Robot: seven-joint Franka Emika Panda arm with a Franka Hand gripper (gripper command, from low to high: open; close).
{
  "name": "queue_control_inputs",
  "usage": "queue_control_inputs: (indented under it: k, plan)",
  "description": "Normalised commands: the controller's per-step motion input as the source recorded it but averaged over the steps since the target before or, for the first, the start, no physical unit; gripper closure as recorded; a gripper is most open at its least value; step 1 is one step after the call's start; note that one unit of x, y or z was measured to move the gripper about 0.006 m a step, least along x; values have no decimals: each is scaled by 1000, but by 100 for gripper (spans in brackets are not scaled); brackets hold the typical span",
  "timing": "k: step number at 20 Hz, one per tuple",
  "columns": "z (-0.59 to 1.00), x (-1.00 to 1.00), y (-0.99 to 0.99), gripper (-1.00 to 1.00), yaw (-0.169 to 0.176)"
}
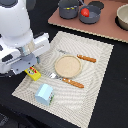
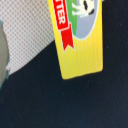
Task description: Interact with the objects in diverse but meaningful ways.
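Note:
A yellow packet [image 1: 34, 74] with a red mark lies at the near-left edge of the beige placemat [image 1: 95, 75]. In the wrist view the packet [image 2: 80, 37] takes up the upper middle of the frame, lying half on the mat and half on the black table. My gripper [image 1: 27, 69] hangs just above it, its fingers hidden under the white arm. A light blue milk carton [image 1: 44, 93] stands on the mat nearer the front. The red tomato [image 1: 85, 12] sits in a grey saucepan [image 1: 91, 18] on the board at the back. The cheese wedge is not clearly seen.
A round tan plate [image 1: 67, 65] lies mid-mat between an orange-handled knife [image 1: 86, 58] and fork [image 1: 71, 81]. On the brown board [image 1: 100, 27] stand a second grey pot [image 1: 69, 8] and, at the exterior view's right, a beige bowl [image 1: 122, 17].

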Motion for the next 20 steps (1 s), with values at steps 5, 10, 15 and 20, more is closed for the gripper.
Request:
queue_control_inputs:
  k: [5, 10, 15, 20]
  plan:
    - [-361, -10, 0, -100, 0]
    - [-361, -6, 0, 100, 2]
    - [-271, 0, 15, 100, 9]
    - [-146, 6, 88, 100, 26]
